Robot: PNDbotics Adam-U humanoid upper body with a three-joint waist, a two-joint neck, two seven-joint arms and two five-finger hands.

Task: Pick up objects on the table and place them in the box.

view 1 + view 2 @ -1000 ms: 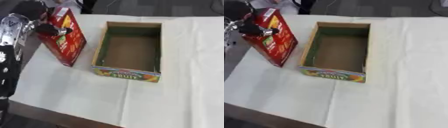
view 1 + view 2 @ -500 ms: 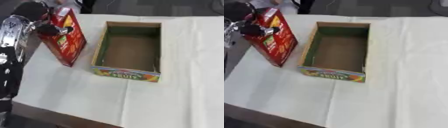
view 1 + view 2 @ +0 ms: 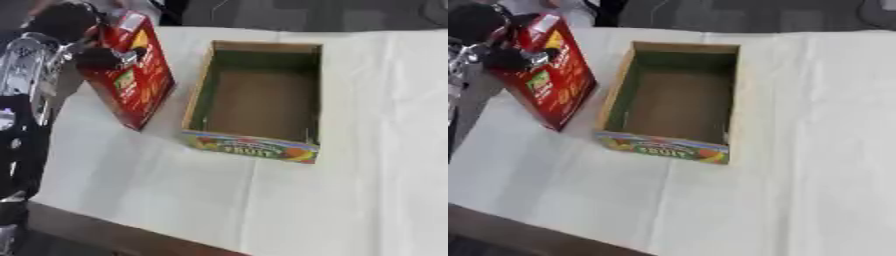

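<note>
Carton (image 3: 136, 75) (left hand (image 3: 98, 56) gripping) beside box (image 3: 255, 146)

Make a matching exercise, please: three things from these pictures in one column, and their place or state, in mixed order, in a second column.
Things:
1. red carton
2. fruit box
3. left hand

States:
A. open on top, nothing inside
B. curled round the red carton, at the upper left
C. tilted, standing left of the fruit box on the white table

Pairs: 1-C, 2-A, 3-B
</note>
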